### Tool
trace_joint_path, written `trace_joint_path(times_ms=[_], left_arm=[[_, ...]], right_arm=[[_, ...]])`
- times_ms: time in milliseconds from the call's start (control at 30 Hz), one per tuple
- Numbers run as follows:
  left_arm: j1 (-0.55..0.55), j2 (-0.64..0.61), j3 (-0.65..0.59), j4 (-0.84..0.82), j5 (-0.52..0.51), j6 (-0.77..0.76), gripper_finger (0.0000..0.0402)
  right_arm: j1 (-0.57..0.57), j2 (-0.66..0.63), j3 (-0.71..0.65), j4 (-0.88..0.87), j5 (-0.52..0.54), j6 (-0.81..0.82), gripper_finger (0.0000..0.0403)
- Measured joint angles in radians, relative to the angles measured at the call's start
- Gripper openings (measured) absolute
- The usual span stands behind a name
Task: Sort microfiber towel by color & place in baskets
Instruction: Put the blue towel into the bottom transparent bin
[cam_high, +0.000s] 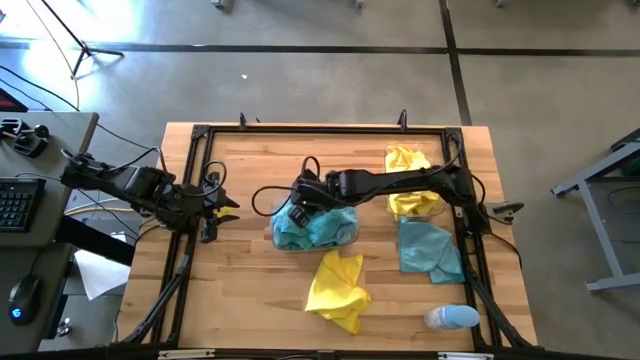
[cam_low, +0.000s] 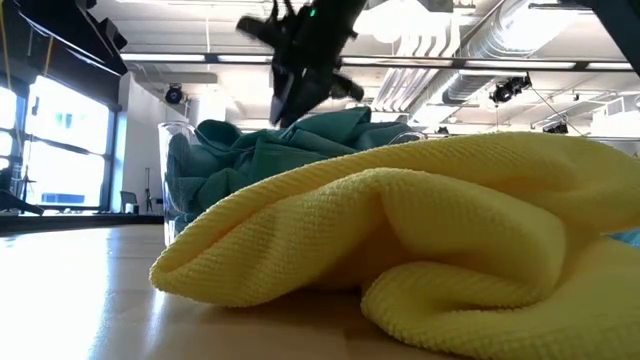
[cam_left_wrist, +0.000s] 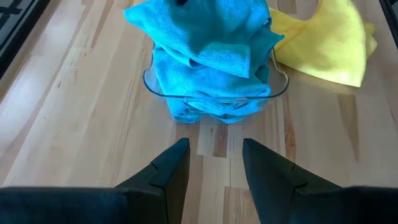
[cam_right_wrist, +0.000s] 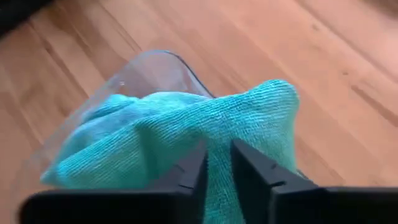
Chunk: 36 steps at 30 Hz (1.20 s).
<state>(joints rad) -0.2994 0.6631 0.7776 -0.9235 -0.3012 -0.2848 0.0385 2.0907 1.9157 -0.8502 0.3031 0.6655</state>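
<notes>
A clear basket (cam_high: 352, 238) near the table's middle is heaped with teal towels (cam_high: 320, 230). My right gripper (cam_high: 298, 208) reaches across from the right and stands over the heap's left end, shut on the top teal towel (cam_right_wrist: 186, 118). A second clear basket (cam_high: 432, 208) to the right holds yellow towels (cam_high: 408, 160) that spill over its far side. One yellow towel (cam_high: 338, 290) and one teal towel (cam_high: 430, 250) lie loose on the wood. My left gripper (cam_high: 222, 208) is open over bare wood by the left edge, pointing at the teal basket (cam_left_wrist: 280, 87). My right gripper pinches a raised fold of the top teal towel (cam_right_wrist: 217, 134) between its two fingers, coming from above and pointing down. How many layers it has cannot be told. The towel lies on the heap in the basket, one corner (cam_right_wrist: 280, 93) over the rim.
A small pale bottle (cam_high: 450, 318) lies near the table's near right corner. A black frame (cam_high: 200, 135) runs around the table. The loose yellow towel (cam_low: 420, 240) fills the foreground of the low view. Bare wood (cam_high: 250, 290) lies near and left of the teal basket.
</notes>
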Motion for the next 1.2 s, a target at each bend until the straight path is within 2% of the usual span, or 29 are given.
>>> trace_joint_path(times_ms=[167, 367, 667, 933, 1200], left_arm=[[0.0, 0.0, 0.0, 0.0, -0.001, 0.0, 0.0135], [0.0, 0.001, 0.0, 0.0, -0.003, 0.001, 0.0135], [0.0, 0.001, 0.0, -0.001, -0.022, 0.001, 0.0135], [0.0, 0.001, 0.0, 0.0, -0.022, 0.0, 0.0135], [0.0, 0.001, 0.0, 0.0, -0.023, 0.001, 0.0135]], right_arm=[[0.004, 0.053, -0.001, -0.005, -0.025, -0.031, 0.0007], [0.022, 0.131, 0.0, -0.008, -0.043, -0.065, 0.0022], [0.022, 0.236, 0.004, 0.007, -0.041, -0.089, 0.0003], [0.03, 0.228, 0.003, 0.01, 0.028, -0.08, 0.0012], [0.041, 0.178, 0.001, 0.0, 0.0, -0.115, 0.0013]])
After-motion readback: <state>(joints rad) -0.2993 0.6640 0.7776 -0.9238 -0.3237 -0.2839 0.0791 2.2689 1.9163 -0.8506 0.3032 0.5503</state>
